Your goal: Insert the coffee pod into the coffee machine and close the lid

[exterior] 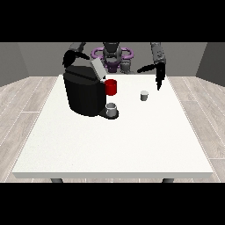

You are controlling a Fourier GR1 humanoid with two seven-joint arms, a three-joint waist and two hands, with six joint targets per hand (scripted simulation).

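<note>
The near half of the white tabletop (114, 149) carries nothing; two dark legs show under its front edge.

Farther back, left of centre, stands the black coffee machine (83, 93). No brand, label or writing can be read on it or on any other item. A small grey cup (112, 109) sits on the machine's base plate, at its lower right corner. Just behind and above the cup, a red part (111, 87) projects from the machine's right side. The machine's grey lid (97, 69) is raised and tilted, standing up from the right end of the housing's top.

The coffee pod (144, 95), small and light grey, stands upright on the tabletop to the right of the machine, apart from it and from both hands. Nothing stands between the pod and the machine's red part.

Beyond the pod, the hand at the view's right (159, 75) hangs above the tabletop with its fingers straight and pointing down, thumb spread toward the view's left, grasping nothing.

The hand at the view's left (71, 57) is above the machine's rear left corner; whether its fingers are released or clenched cannot be told.

The robot's torso (112, 55) stands behind the far table edge, partly hidden by the lid.
</note>
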